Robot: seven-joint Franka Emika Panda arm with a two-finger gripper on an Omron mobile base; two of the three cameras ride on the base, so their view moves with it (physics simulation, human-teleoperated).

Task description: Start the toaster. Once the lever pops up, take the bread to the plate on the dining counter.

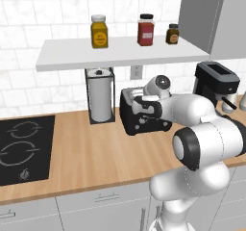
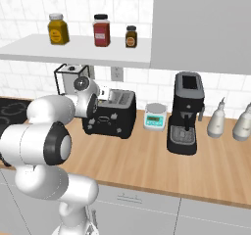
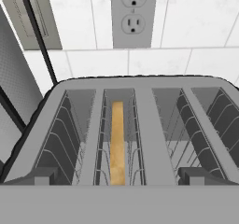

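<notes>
1. At left centre in the hand view, we see the bread [image 3: 117, 143] standing on edge in the toaster [image 3: 140, 85], second slot from the left.
2. We judge the slice light, stiff and crumbly; pinch its exposed top crust.
3. Our end effector hovers above, jaws spread wide, empty.

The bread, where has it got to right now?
In the hand view the bread stands on edge inside the toaster, in the second slot from the left, below the wall outlet.
</notes>
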